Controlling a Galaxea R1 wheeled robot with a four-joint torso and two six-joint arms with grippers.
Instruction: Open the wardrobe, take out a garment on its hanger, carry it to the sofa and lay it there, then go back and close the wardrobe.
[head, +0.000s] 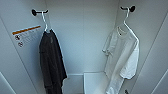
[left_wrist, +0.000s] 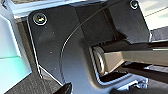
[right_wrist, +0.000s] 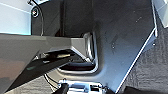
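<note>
wardrobe (head: 82, 37): doors already open, I'm looking straight into the white interior from the head view; opening step looks done
garment (head: 122, 57): white short-sleeved shirt, hanging against the wardrobe's right inner wall, not yet taken out
hanger (head: 124, 23): thin white one, hook over the black hook (head: 130, 8) near the top right corner of the wardrobe; shirt on it
black garment (head: 51, 62): dark long piece on its own hanger off the black peg (head: 35, 12) at the top left of the wardrobe, well apart from the shirt; not my target
label (head: 26, 35): orange-striped sticker on the left inner wall, just beside the dark piece
jaws, left: fully open
jaws, right: open too
holding: nothing I can confirm on either arm
done: wardrobe open
left: I judge everything else is left, i.e. lift hanger off hook, carry to sofa, lay down, return, close doors
</note>
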